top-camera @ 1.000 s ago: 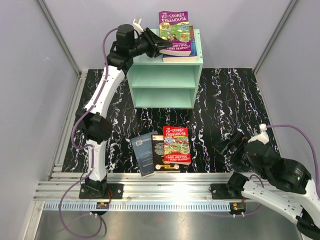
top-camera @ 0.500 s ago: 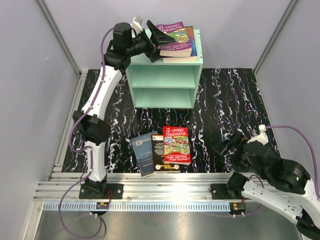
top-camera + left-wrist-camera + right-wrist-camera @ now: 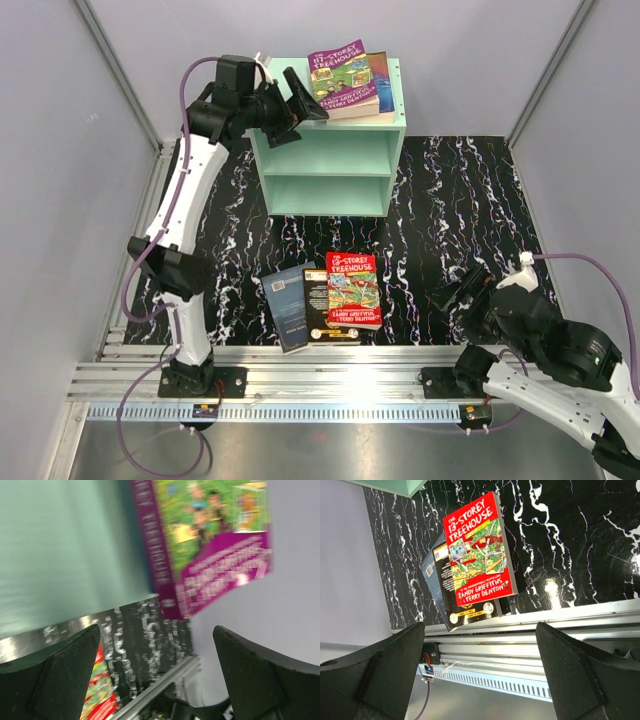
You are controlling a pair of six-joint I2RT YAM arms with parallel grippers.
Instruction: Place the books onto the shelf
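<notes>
Found purple Treehouse book (image 3: 345,72) flat atop the shelf (image 3: 330,160), with left end effector (image 3: 300,110) spread and empty at the shelf's upper left corner. Noted red Treehouse book (image 3: 352,290) on the surface (image 3: 450,200) in front of the shelf, and right end effector (image 3: 455,296) spread, empty.

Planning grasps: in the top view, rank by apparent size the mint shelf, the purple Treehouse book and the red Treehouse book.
Largest: mint shelf. Then purple Treehouse book and red Treehouse book: about alike, unranked.

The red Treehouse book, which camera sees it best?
The right wrist view. There the red 13-Storey Treehouse book is big, its title readable, lying atop darker books. The top external view shows it small on the black table. The left wrist view catches only a blurry red corner.
</notes>
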